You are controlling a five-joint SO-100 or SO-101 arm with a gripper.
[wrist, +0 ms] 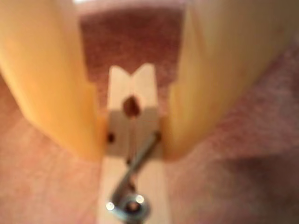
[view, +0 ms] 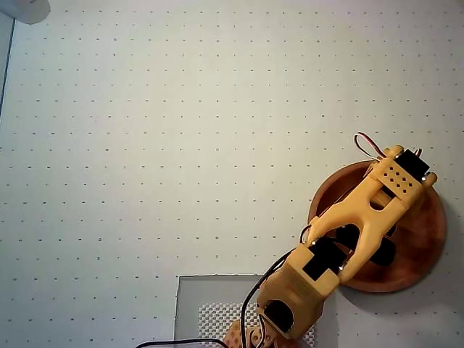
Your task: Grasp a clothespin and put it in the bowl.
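In the wrist view, the light-tan wooden clothespin [wrist: 131, 121] with its metal spring is clamped between my two yellow fingers [wrist: 51, 84]. My gripper [wrist: 132, 133] is shut on it, close above the reddish-brown inside of the bowl [wrist: 243, 154]. In the overhead view the yellow arm reaches over the round wooden bowl [view: 428, 239] at the right, and the gripper head [view: 397, 177] hangs over the bowl's far rim. The clothespin is hidden under the arm in that view.
A white dotted mat [view: 181, 130] covers the table. A grey plate with a perforated patch [view: 210, 304] lies at the arm's base near the bottom edge. A pale round object [view: 25, 9] shows at the top left corner.
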